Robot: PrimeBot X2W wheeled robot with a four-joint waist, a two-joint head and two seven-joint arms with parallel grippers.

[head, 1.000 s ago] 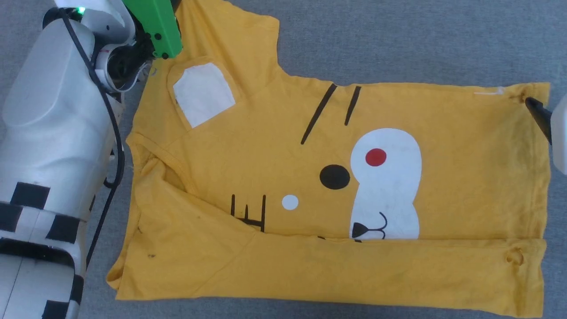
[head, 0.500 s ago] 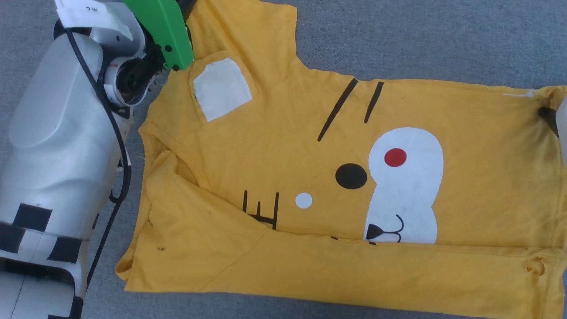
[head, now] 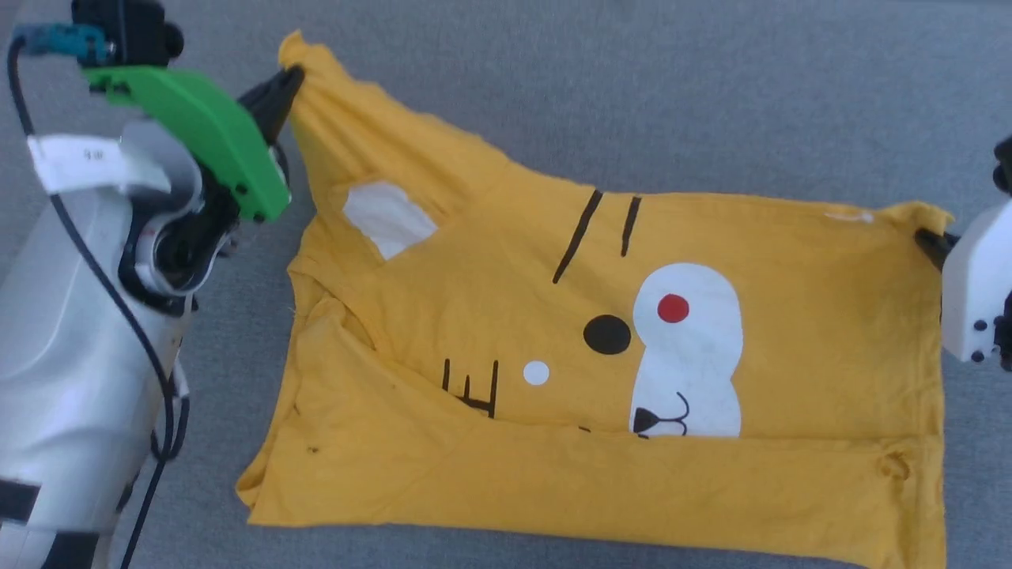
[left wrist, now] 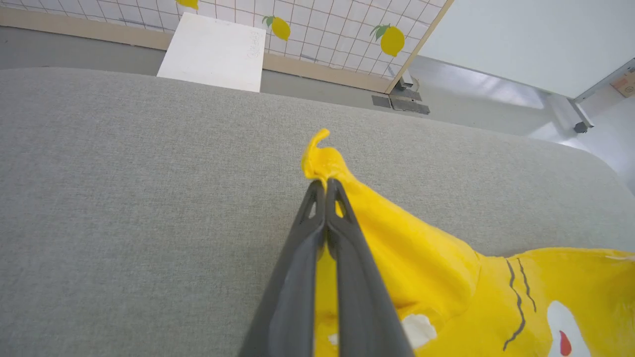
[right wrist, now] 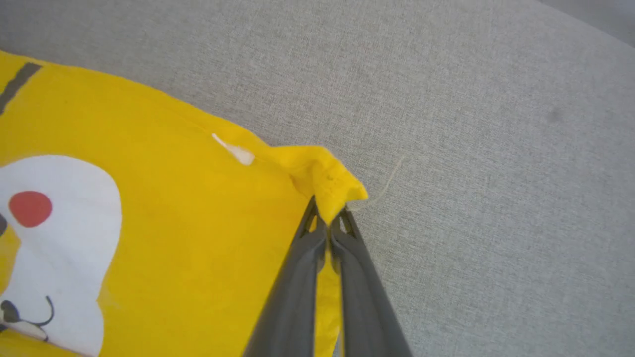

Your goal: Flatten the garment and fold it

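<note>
At the upper left of the head view, the left claw (head: pixel 286 79) is closed tight on the end of the far sleeve (left wrist: pixel 320 158) of the T-shirt (head: pixel 490 316). In the left wrist view its two dark fingers are pressed together, with a small yellow tuft poking out past their tips. The sleeve is raised off the grey table (head: pixel 711 95) and drawn out to a point, so the cloth below it is pulled into slanting creases and the white patch (head: pixel 387 217) is partly tucked under a fold. The grip is judged to be placed there because the sleeve end is the outermost point of the far edge on that side.

The T-shirt is spread sideways across the middle of the table, neck opening to the left, hem to the right, print upward. Its near long side is already turned over as a plain band (head: pixel 601 490), by which the bottom of the cartoon face (head: pixel 686 348) is covered.

At the right, the far hem corner (right wrist: pixel 327 178) is pinched by the right claw (head: pixel 923 237). Its fingers are shut on a little peak of cloth, and a loose thread is seen just beside them. With both far corners held, the far edge is judged ready to be lifted and laid toward the near side. An even lift is called for, lest the body be skewed.
</note>
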